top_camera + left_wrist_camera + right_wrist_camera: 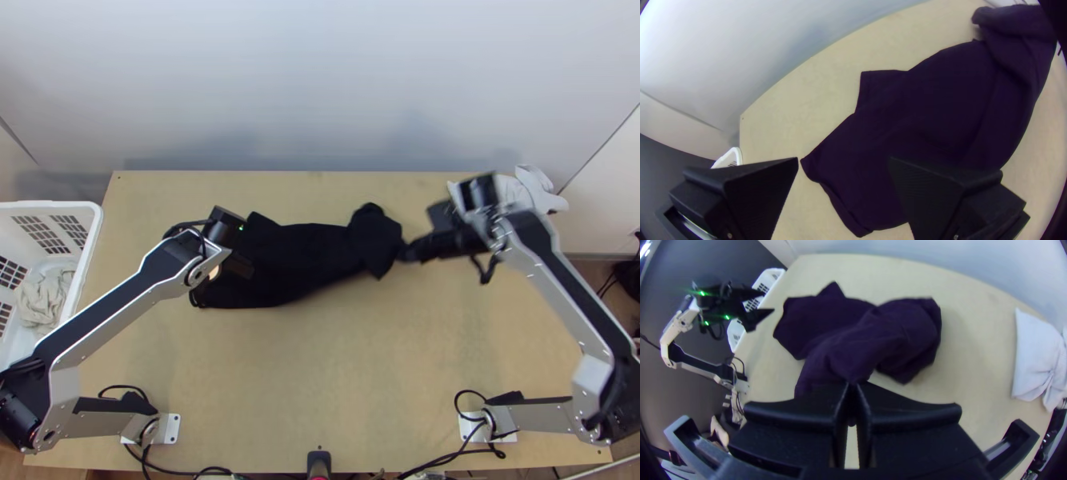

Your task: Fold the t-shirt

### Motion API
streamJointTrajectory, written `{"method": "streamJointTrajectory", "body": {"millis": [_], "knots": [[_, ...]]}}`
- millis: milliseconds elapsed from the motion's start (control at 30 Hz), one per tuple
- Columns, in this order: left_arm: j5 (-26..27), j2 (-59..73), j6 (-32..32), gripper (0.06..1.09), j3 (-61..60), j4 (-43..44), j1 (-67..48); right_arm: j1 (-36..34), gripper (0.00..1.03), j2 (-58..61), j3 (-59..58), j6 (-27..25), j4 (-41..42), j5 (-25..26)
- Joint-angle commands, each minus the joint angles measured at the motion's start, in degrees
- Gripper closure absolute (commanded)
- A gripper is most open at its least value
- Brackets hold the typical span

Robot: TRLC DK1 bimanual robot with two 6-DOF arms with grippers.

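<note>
The light wooden bench [320,384] spread beneath everything. At its left side stood a white basket [50,206] with pale fabric [44,300] inside. The dark t-shirt [296,260] lay across the bench's middle, flatter at its left end and bunched at its right. A white cloth [544,194] lay rumpled at the far right corner. The right gripper [406,253] was clenched on the t-shirt's bunched end; the left gripper [232,272], released, hung over its left end, fingers wide apart.

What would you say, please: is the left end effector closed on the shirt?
No, the left end effector is open, its fingers standing wide apart with the shirt lying loose beyond them.
</note>
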Motion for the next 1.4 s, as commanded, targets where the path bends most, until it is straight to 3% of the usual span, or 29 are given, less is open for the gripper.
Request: {"method": "streamJointTrajectory", "body": {"millis": [0,200,533,900,1033,1233,1367], "knots": [[-0.8,0.0,0.9,0.10,-3.7,2.0,-0.4,2.7,1.00,0.3,28.4,5.6,-11.6,1.5],[-0.7,-0.9,0.9,0.10,-4.4,1.7,-1.5,10.4,1.00,5.3,45.9,12.2,-14.3,6.5],[-0.8,-1.2,0.8,0.10,-8.2,3.8,-7.4,15.9,1.00,7.3,47.3,13.4,-13.9,9.2],[0.5,3.8,-2.2,0.10,11.5,4.3,-7.9,16.0,1.00,7.2,48.6,14.0,-13.8,9.3],[4.3,4.1,1.2,0.10,3.8,8.3,-11.2,16.1,1.00,7.1,48.8,14.4,-13.6,9.4],[4.8,-0.3,12.4,0.10,-11.9,21.4,-14.2,15.8,1.00,7.2,49.5,14.7,-13.5,10.0],[4.8,-1.0,14.3,0.10,-15.9,23.1,-16.3,15.3,1.00,7.0,49.5,14.8,-13.6,10.1]]}}
